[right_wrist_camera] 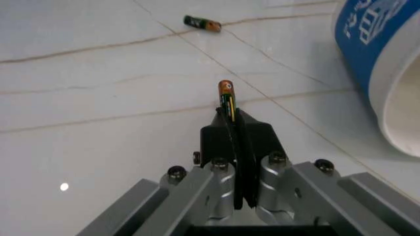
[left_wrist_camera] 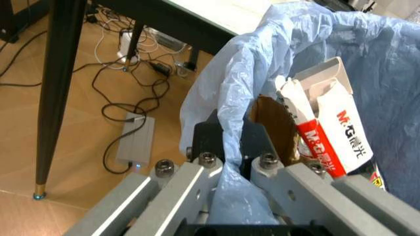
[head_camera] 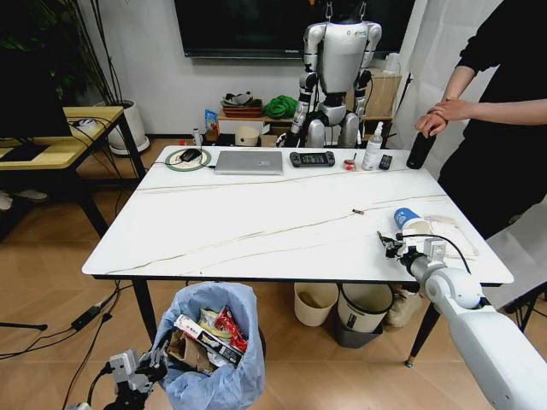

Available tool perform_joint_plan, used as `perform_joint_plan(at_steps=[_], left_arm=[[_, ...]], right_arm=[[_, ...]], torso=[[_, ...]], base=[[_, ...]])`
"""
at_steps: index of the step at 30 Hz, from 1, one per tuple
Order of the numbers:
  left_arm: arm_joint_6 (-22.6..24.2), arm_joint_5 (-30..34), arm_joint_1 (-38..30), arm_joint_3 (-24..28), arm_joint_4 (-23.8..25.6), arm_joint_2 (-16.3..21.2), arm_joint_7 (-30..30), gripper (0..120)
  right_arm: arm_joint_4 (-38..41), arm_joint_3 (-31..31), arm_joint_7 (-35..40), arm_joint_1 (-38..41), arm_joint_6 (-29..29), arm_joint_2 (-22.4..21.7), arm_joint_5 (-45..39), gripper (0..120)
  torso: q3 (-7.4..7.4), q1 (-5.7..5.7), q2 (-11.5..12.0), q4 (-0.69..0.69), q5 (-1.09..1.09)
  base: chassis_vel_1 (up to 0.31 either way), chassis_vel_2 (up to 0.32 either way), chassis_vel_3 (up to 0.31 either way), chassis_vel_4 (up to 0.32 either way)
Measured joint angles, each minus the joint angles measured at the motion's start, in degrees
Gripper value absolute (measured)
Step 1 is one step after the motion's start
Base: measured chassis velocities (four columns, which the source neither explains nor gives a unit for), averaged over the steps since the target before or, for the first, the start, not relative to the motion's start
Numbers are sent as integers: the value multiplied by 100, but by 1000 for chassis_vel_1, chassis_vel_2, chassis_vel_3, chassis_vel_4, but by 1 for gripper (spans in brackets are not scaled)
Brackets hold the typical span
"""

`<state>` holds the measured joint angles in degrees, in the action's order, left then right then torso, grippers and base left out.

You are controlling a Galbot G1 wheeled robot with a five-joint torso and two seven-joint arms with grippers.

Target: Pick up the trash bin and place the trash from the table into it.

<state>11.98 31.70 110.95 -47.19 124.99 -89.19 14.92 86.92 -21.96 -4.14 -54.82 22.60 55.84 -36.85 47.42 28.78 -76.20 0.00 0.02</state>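
The trash bin [head_camera: 214,346], lined with a crinkled light-blue bag, is low in front of the table [head_camera: 256,231], beside its left leg. My left gripper [head_camera: 161,354] is shut on the bin's rim, the bag [left_wrist_camera: 229,167] pinched between its fingers [left_wrist_camera: 208,140]. Inside lie a red-and-white carton [left_wrist_camera: 335,140] and brown cardboard [left_wrist_camera: 276,128]. My right gripper [head_camera: 386,245] is low over the table's right front, shut on a small orange-tipped battery [right_wrist_camera: 226,96]. A blue paper cup [head_camera: 408,219] lies just beside it, and a second small battery [head_camera: 357,211] lies farther in.
At the far edge are a laptop [head_camera: 249,161], a game controller [head_camera: 312,158], a spray bottle [head_camera: 373,147] and a black bottle [head_camera: 420,149] under a person's hand. A cream pail [head_camera: 314,303] and a black-rimmed bin [head_camera: 363,309] stand under the table. A power strip [left_wrist_camera: 135,142] and cables lie on the floor.
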Motion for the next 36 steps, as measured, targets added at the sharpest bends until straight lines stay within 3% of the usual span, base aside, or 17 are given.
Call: perform_joint_plan(at_steps=[2,7,8,15,17,22,28,32,36], left_arm=[[0,0,-1,1,-1,-1,0,0],[0,0,-9,2,-7,-2,-5,0],[0,0,-9,2,-7,-2,-5,0],[1,-18,21,1,54,-25,-8,0],[1,-20,22,1,64,-28,-8,0],[1,-8,6,1,133,-55,-84,0],[2,0,9,6,174,-60,-97,0],[3,-22,25,9,189,-75,-79,0],[4,-32,34,13,203,-75,-69,0]], right_arm=[[114,-4,-9,-25,-32,-3,-97,0],[1544,214,-105,-288,-274,-159,-1102,0],[1544,214,-105,-288,-274,-159,-1102,0],[3248,1499,-644,-570,-777,-554,-1292,0],[3368,1691,-672,-565,-828,-570,-1262,0],[3807,2877,-806,-489,-1033,-639,-1049,0],[3755,3631,-823,-368,-1168,-628,-730,0],[3607,3770,-780,-410,-1184,-564,-473,0],[3453,3765,-706,-479,-1198,-520,-301,14]], torso=[[0,0,0,0,-1],[-1,0,0,1,-4],[-1,0,0,1,-4],[-1,-2,-1,1,-3],[-1,-2,-1,1,-3],[-1,-1,0,0,-2],[-1,-2,0,1,-2],[-1,-1,0,1,-2],[-1,-1,0,0,-2]], base=[[0,0,0,0],[0,0,0,0],[0,0,0,0],[0,0,0,0],[0,0,0,0],[0,0,0,0],[0,0,0,0],[0,0,0,0],[0,0,0,0]])
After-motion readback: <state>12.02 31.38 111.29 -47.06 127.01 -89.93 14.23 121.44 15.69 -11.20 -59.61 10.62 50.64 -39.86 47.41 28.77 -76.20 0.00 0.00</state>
